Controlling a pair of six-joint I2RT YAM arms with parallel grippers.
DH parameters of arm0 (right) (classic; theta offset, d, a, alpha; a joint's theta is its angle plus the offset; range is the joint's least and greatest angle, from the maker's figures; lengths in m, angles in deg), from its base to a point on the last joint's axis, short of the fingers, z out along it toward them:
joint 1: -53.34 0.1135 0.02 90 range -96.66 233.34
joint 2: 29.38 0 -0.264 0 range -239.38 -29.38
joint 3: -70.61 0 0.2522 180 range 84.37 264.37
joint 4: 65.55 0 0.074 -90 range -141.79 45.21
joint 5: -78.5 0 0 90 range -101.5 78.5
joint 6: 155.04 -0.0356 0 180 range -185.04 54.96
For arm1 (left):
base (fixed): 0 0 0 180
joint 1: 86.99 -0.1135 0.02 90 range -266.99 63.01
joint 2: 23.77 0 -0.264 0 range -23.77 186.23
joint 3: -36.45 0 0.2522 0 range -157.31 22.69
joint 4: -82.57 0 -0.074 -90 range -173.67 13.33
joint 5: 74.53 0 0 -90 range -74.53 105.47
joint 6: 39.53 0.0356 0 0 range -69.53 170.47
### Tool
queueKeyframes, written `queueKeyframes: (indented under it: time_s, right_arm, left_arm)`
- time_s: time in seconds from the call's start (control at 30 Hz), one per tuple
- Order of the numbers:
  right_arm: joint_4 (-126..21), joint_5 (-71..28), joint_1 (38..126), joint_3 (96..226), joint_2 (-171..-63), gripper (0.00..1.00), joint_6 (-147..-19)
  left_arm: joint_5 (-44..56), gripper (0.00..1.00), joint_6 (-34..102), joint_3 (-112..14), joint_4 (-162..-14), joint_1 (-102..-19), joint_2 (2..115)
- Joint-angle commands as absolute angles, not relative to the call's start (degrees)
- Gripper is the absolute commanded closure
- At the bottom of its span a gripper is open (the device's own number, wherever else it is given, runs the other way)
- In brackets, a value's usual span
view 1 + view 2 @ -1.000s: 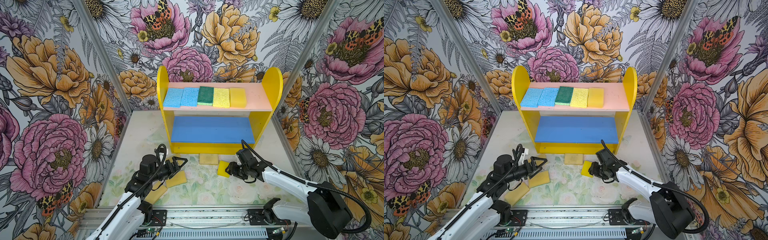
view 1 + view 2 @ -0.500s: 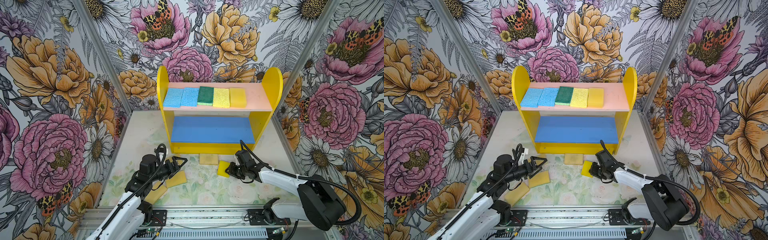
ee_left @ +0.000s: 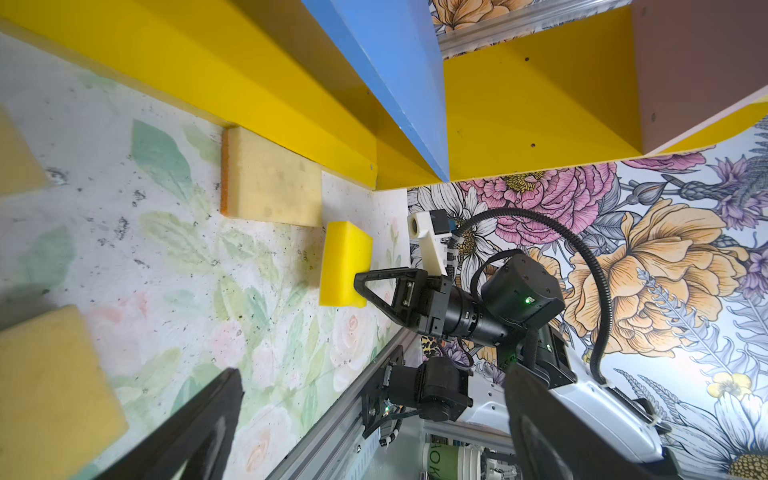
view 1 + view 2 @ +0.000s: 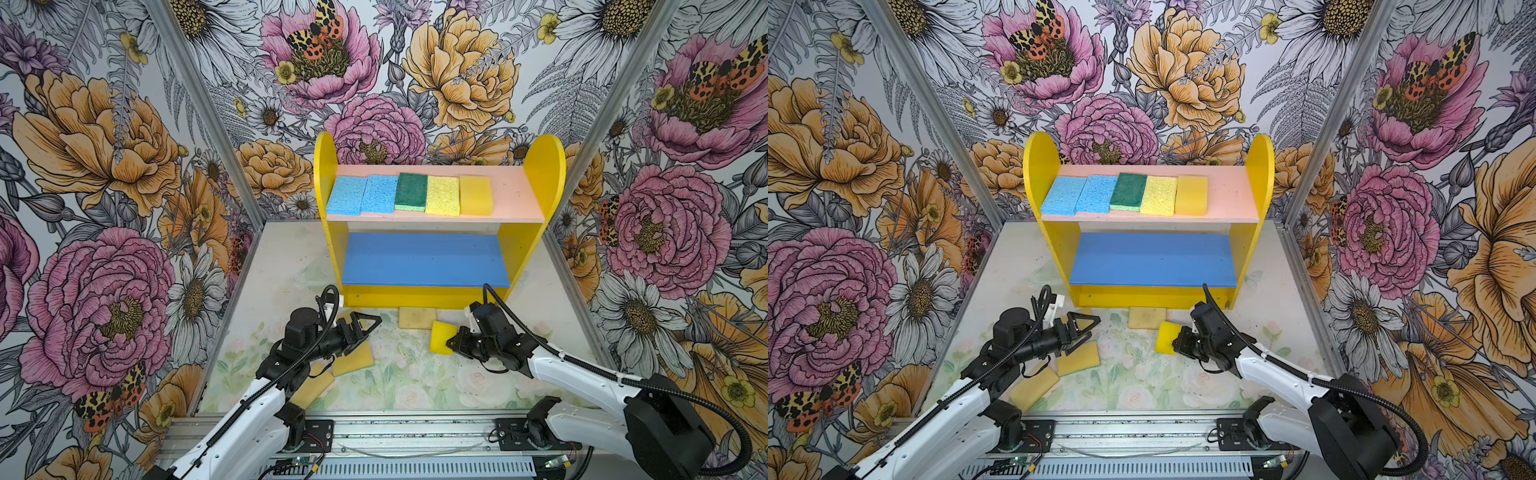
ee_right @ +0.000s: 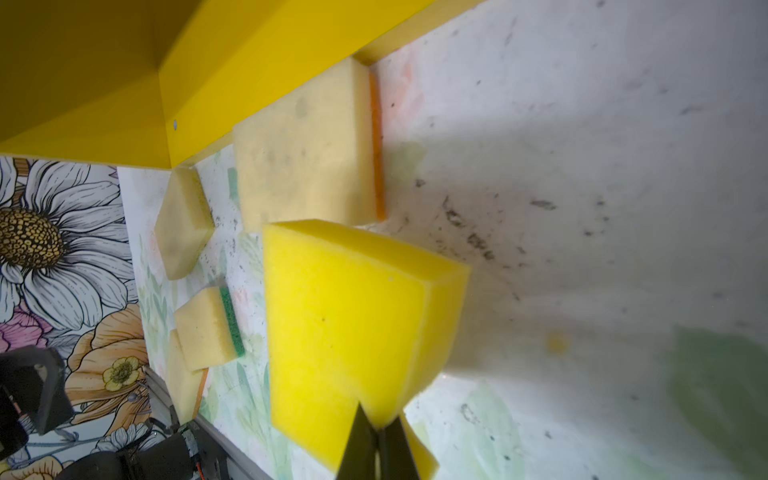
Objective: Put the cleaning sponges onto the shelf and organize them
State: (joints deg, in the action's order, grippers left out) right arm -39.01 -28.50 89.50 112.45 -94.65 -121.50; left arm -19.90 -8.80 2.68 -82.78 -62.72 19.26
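The right gripper [image 4: 451, 343] pinches one edge of the small bright-yellow rectangular foam sponge [image 4: 442, 335], which juts ahead of its fingertips toward the yellow wooden shelf [image 4: 541, 174]; the left gripper [image 4: 366, 323] stands spread.

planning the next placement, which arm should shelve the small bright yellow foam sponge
Right. The right gripper is shut on an edge of the small bright yellow foam sponge; the left gripper hangs open and empty near tan-yellow rectangular sponges.

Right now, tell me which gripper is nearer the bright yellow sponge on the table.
Right. The right gripper is shut on the bright yellow sponge; the left gripper hangs open farther off, near a tan sponge.
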Motion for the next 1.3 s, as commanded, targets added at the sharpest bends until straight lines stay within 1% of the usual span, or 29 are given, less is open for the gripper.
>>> queueKeyframes:
  time_s: [0.0,0.17,0.27,0.33,0.4,0.43,0.47,0.57,0.6,0.63,0.67,0.73,0.77,0.83,0.93,1.0,1.13,1.27]
  right_arm:
    - [-40.6,-29.6,93.1,118.6,-94.0,0.98,-122.4]
    - [-40.6,-30.0,98.4,127.5,-97.5,0.97,-121.6]
    - [-40.5,-31.4,102.1,132.8,-101.4,0.97,-120.7]
    - [-40.5,-32.1,104.0,135.9,-104.0,0.97,-119.9]
    - [-40.4,-32.7,105.4,138.2,-106.2,0.97,-119.5]
    - [-40.3,-32.8,105.8,139.0,-106.9,0.97,-119.3]
    - [-40.3,-32.9,106.3,139.6,-107.5,0.96,-119.2]
    - [-40.3,-32.9,106.8,140.4,-108.3,0.95,-119.2]
    - [-40.3,-32.9,106.8,140.4,-108.3,0.93,-119.2]
    - [-40.3,-32.8,106.8,140.5,-108.2,0.91,-119.3]
    - [-40.3,-32.9,106.8,140.5,-108.2,0.89,-119.4]
    - [-40.3,-33.0,106.8,140.6,-108.1,0.86,-119.6]
    - [-40.3,-33.2,106.8,140.6,-108.1,0.84,-119.7]
    - [-40.3,-33.5,106.9,140.7,-108.0,0.77,-120.0]
    - [-40.3,-33.6,106.9,140.6,-107.4,0.66,-120.4]
    - [-40.3,-33.7,106.9,140.3,-107.0,0.63,-120.8]
    - [-40.4,-34.0,107.0,139.8,-106.5,0.60,-121.5]
    - [-40.5,-33.9,107.6,140.8,-107.2,0.59,-121.4]
  left_arm:
    - [-19.9,0.01,-10.6,3.7,-90.1,-60.9,20.9]
    - [-19.4,0.02,-11.4,3.8,-92.6,-59.4,22.2]
    - [-19.2,0.10,-11.8,3.7,-93.5,-59.1,21.8]
    - [-19.3,0.18,-12.0,3.5,-93.6,-59.1,21.2]
    - [-19.2,0.23,-12.0,3.5,-93.5,-59.2,20.2]
    - [-19.2,0.27,-11.9,3.5,-93.2,-59.2,19.7]
    - [-19.2,0.34,-11.7,3.5,-92.7,-59.5,19.3]
    - [-19.5,0.46,-11.1,3.7,-91.4,-60.5,18.1]
    - [-19.6,0.52,-11.1,3.9,-91.2,-60.8,17.9]
    - [-19.9,0.59,-11.2,4.1,-91.2,-61.3,17.6]
    - [-19.9,0.65,-11.3,4.5,-91.2,-61.8,17.4]
    - [-20.3,0.70,-11.4,4.8,-91.4,-62.7,17.2]
    - [-20.5,0.76,-11.5,4.9,-91.5,-63.1,17.0]
    - [-20.6,0.84,-11.3,4.9,-91.7,-63.7,17.1]
    - [-21.3,0.84,-11.4,4.8,-92.1,-64.6,17.3]
    - [-21.5,0.84,-11.6,5.0,-92.5,-65.3,17.0]
    - [-22.0,0.84,-12.2,5.2,-92.8,-66.6,16.2]
    - [-22.5,0.84,-12.7,5.5,-93.5,-66.6,16.1]
